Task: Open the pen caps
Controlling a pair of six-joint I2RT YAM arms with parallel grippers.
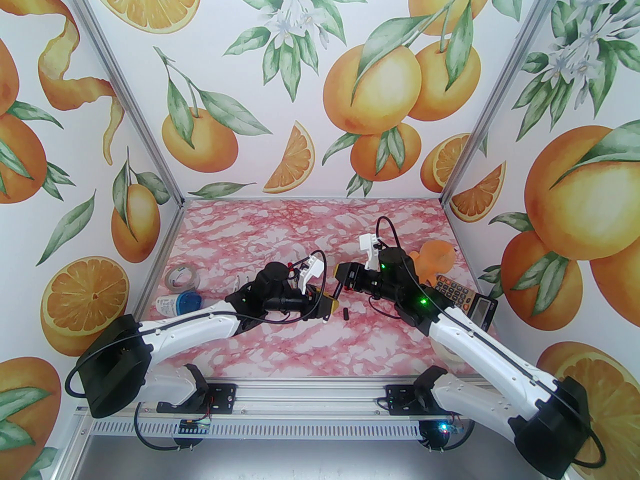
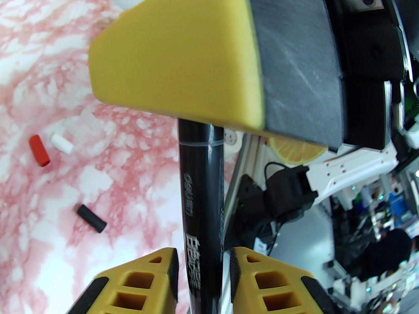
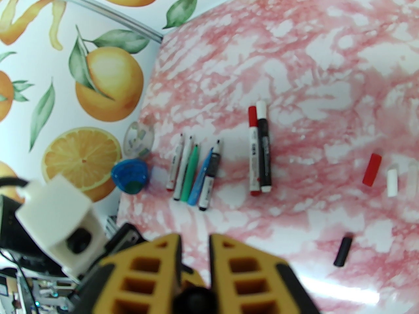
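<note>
The left fingers [image 2: 157,273] stand narrow on either side of the black pen [image 2: 199,191], low on its barrel. A sliver of gap shows on each side, so I cannot tell whether they press it or only flank it. The right fingers [image 2: 183,61] are closed over the pen's other end, just past a thin seam ring. That covered part is probably the cap. In the top view the two wrists meet nose to nose above the middle of the desk [image 3: 294,61], with the pen bridging them in the air.

Below lie a loose black cap [image 2: 91,222], a red cap [image 2: 39,150] and a white cap [image 2: 62,142]. Farther left, five pens [image 3: 193,175] lie in a row with bare tips. Two more pens [image 3: 260,152] lie side by side near them, and their caps look to be on.

The main risk is the left grip. If it is slack, a pull would slide the barrel out instead of parting the seam. The pen would then hang from the right fingers alone, and could tilt or drop among the loose caps. A pull off the pen's axis could jam the cap. A sudden release could send the barrel rolling across the desk.
</note>
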